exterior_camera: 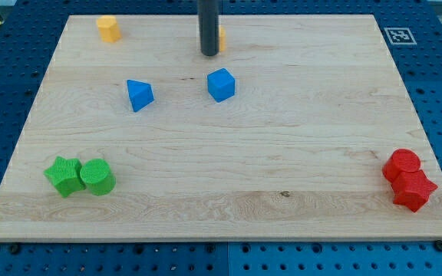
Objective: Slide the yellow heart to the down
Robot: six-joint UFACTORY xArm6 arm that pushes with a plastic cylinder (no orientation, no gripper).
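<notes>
My tip (209, 54) stands near the view's top centre of the wooden board (282, 153). A yellow block (222, 38) sits right behind the rod. Only a sliver shows at the rod's right edge, so I cannot make out its shape or whether the tip touches it. A second yellow block (108, 27), rounded and stubby, sits near the top left, well to the left of my tip.
A blue cube (221, 84) lies just below and right of my tip, and a blue wedge-like block (139, 94) lies to its left. A green star (64, 175) and a green cylinder (97, 177) touch at bottom left. A red cylinder (402, 165) and a red star (414, 189) sit at bottom right.
</notes>
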